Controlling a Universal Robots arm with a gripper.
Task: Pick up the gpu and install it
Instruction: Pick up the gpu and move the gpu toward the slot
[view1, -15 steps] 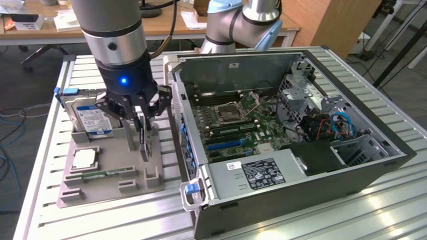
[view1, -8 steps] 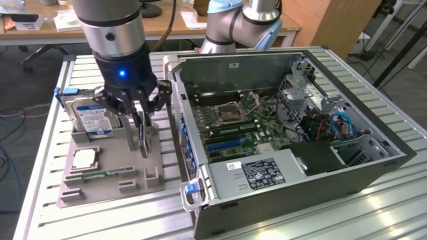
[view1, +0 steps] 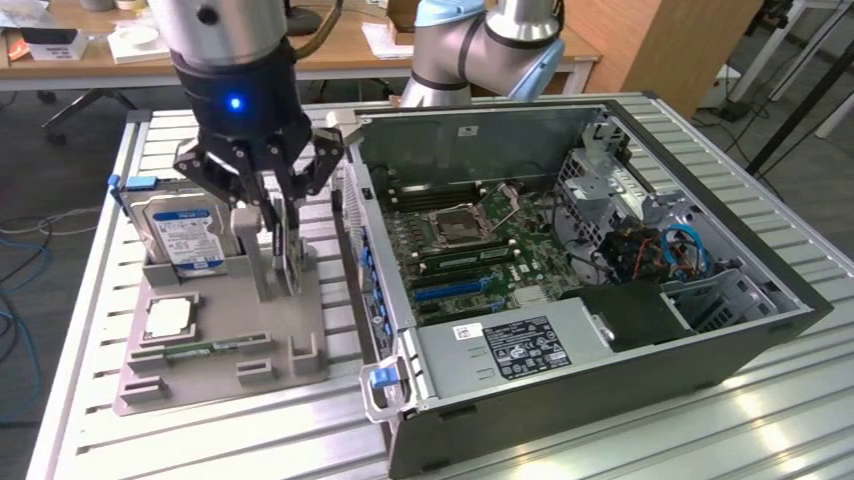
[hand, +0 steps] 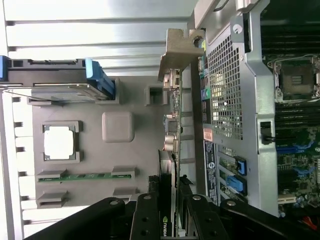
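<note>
The gpu (hand: 174, 135) is held upright on edge, clamped between the fingers of the gripper (view1: 276, 235) at the grey holder tray (view1: 214, 370), beside the open computer case (view1: 747, 340). A thin dark card is seen, with a pale metal bracket (hand: 179, 50) at one end

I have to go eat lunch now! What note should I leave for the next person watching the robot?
The gripper is shut on the gpu, a thin dark circuit card with a pale metal end bracket.
The gpu stands on edge in the grey plastic holder tray, beside the open black computer case.
Done: the card is grasped.
Left: it is not yet out of the tray, and not yet installed in the case.
</note>
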